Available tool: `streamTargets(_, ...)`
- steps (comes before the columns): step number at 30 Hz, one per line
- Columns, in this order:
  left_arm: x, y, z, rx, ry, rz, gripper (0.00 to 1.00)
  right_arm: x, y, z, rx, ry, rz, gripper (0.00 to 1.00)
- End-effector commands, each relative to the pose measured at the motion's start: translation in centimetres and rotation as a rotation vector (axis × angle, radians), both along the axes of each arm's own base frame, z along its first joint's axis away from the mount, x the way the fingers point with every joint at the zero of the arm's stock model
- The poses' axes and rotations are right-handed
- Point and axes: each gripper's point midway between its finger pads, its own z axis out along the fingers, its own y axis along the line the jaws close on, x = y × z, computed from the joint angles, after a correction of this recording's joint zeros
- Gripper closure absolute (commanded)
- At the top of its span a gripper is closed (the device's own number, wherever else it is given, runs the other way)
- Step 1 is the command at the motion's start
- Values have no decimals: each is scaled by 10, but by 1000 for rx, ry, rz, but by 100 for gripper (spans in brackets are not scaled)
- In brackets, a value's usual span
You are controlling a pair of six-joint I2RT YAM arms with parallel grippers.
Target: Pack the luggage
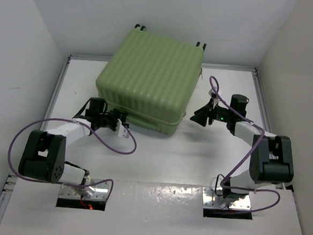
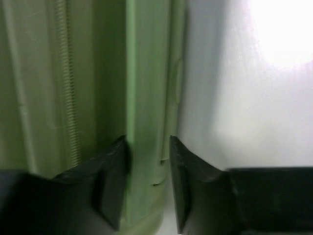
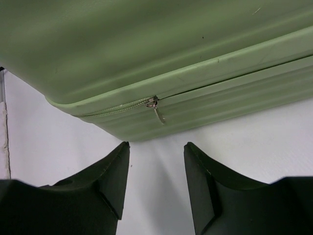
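Observation:
The luggage [image 1: 151, 74], a big pale green ribbed suitcase, lies shut and flat on the white table, wheels [image 1: 201, 45] toward the back. My left gripper [image 1: 124, 128] is at its near left corner. In the left wrist view the fingers [image 2: 148, 142] stand open on either side of the green carry handle of the luggage [image 2: 146, 73]. My right gripper [image 1: 199, 116] hovers open just off the near right corner. Its wrist view shows the luggage [image 3: 146, 44] and a zipper pull [image 3: 157, 110] hanging ahead of the empty jaws [image 3: 156, 147].
White walls close in the table [image 1: 169, 161] at the back and on both sides. Purple cables loop from both arms, the left one [image 1: 111, 146] trailing over the table in front of the suitcase.

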Motion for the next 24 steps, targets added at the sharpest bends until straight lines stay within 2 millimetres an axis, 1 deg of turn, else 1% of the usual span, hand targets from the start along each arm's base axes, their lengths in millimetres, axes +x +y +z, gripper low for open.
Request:
streamTargets(1, 19, 8, 3, 15, -75, 42, 64, 13, 7, 18, -2, -150, 73, 51)
streamTargets(2, 14, 5, -1, 17, -64, 31, 68, 16, 7, 19, -4, -168, 76, 51)
streamTargets(3, 14, 5, -1, 17, -64, 31, 74, 17, 7, 19, -2, -180, 84, 51)
streamTargets(4, 14, 5, -1, 17, -64, 31, 76, 18, 8, 15, 0, -172, 90, 51)
streamTargets(5, 12, 2, -3, 18, -55, 22, 76, 17, 18, 20, 7, -208, 126, 51)
streamTargets(7, 10, -2, -3, 18, -55, 11, 76, 17, 22, 14, 5, -213, 148, 51)
streamTargets(8, 10, -2, -3, 18, -55, 11, 77, 20, 24, 17, 4, -230, 159, 51)
streamTargets(9, 10, -2, -3, 18, -55, 11, 77, 22, 25, 13, 0, -234, 166, 51)
streamTargets(10, 9, -6, -3, 17, -55, 1, 77, 23, 25, 13, -4, -244, 167, 51)
streamTargets(11, 8, -6, -6, 15, -39, 5, 77, 26, 25, 12, -11, -261, 167, 50)
streamTargets(13, 8, -6, -6, 15, -39, 5, 77, 28, 27, 9, -11, -269, 173, 50)
streamTargets(14, 8, -5, -6, 11, -33, 11, 77, 30, 28, 10, -12, -281, 175, 50)
streamTargets(17, 11, -4, -7, 18, -32, 17, 78, 31, 32, 8, -18, -291, 181, 50)
streamTargets(18, 10, -4, -10, 19, -23, 17, 78, 33, 33, 7, -25, -307, 177, 50)
streamTargets(19, 13, -5, -7, 18, -32, 17, 79, 33, 34, 6, -29, -312, 175, 50)
streamTargets(21, 13, -5, -6, 18, -32, 17, 79, 36, 35, 5, -32, -325, 173, 50)
streamTargets(24, 13, -5, -10, 19, -23, 17, 81, 36, 40, 7, -21, -327, 188, 51)
